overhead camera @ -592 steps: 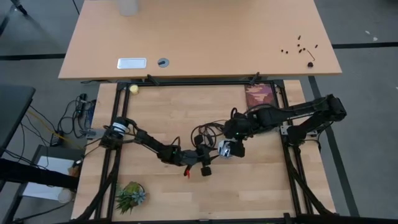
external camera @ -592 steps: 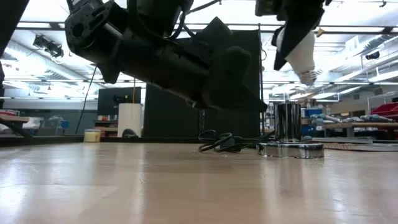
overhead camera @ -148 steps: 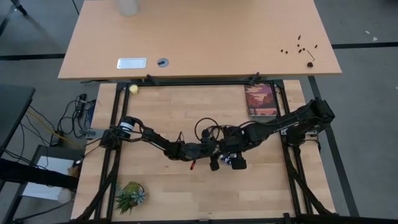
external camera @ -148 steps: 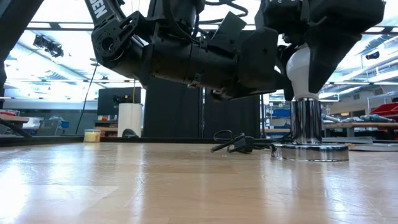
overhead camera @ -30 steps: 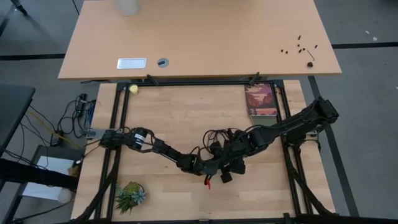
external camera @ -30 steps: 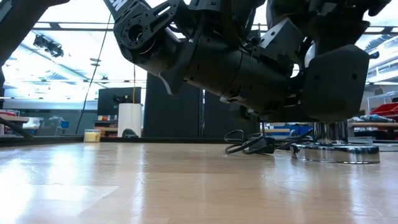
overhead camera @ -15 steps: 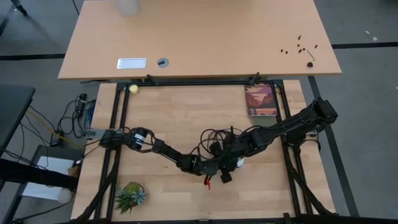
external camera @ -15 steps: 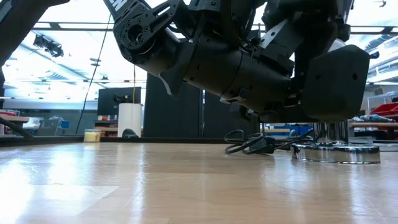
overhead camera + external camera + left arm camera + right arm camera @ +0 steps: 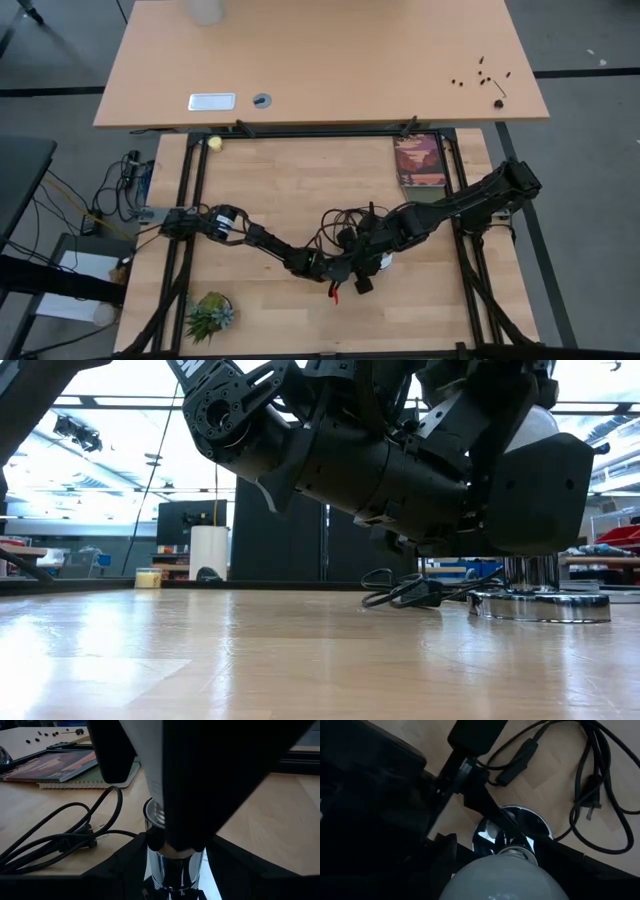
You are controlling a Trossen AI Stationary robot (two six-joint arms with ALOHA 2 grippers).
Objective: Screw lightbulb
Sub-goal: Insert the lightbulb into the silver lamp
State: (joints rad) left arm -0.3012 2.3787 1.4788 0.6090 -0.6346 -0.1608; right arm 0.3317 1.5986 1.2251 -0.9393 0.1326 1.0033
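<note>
The white lightbulb (image 9: 145, 760) stands over the chrome socket post (image 9: 175, 865), its silvery screw base (image 9: 156, 814) at the post's mouth. The post rises from a round chrome base disc (image 9: 540, 606) on the wooden table. My right gripper (image 9: 373, 250) is shut on the bulb from above. My left gripper (image 9: 357, 277) is shut on the post just below it. In the low view only a bit of the bulb's glass (image 9: 536, 424) shows past the dark grippers. The bulb also fills the bottom of the right wrist view (image 9: 505, 877). My left gripper pinches the upright socket post (image 9: 172, 870) between its two fingers (image 9: 125, 867), roughly level with the table and well above the base disc. The disc rests flat on the table. My right gripper pinches the bulb's white glass (image 9: 150, 775) between its two fingers (image 9: 200, 780), which point down at the socket. The bulb stands nearly upright, screw base down, with its threads at the socket's mouth. The base is not fully in.
The socket's black cord (image 9: 60, 837) lies looped on the table beyond the post, also in the right wrist view (image 9: 592, 795). A spiral notebook (image 9: 420, 160) lies at the far right. A small plant (image 9: 208, 315) sits at the near left, a yellow tub (image 9: 214, 143) at the far left.
My right gripper has turned on the bulb over the socket, and a different side of the bulb's glass shows beside it in the low view. My left gripper, the post and the base disc have moved.
</note>
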